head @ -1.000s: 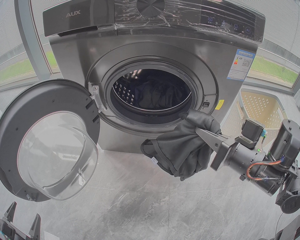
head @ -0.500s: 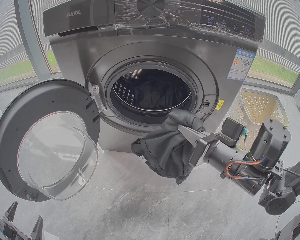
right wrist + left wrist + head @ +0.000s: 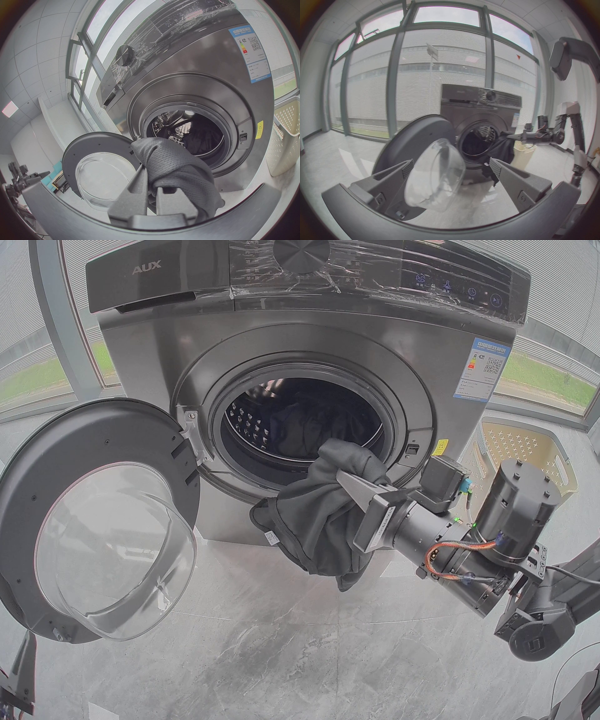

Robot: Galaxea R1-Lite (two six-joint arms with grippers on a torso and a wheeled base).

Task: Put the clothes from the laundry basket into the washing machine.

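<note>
One dark garment is clamped in my right pincer, whose fingers are pressed together on a bunched fold of it. I hold it at the lower right edge of the washer opening. The top of the cloth overlaps the rim there, though I cannot tell whether it touches. The rest hangs down in front of the washer, above the floor. My left pincer sits low and off to the left, fingers spread wide apart. The door stands open to the left. More dark clothes lie in the drum, their shapes lost in shadow. The basket stands just right of the washer, partly hidden by my right arm, but it looks empty.
</note>
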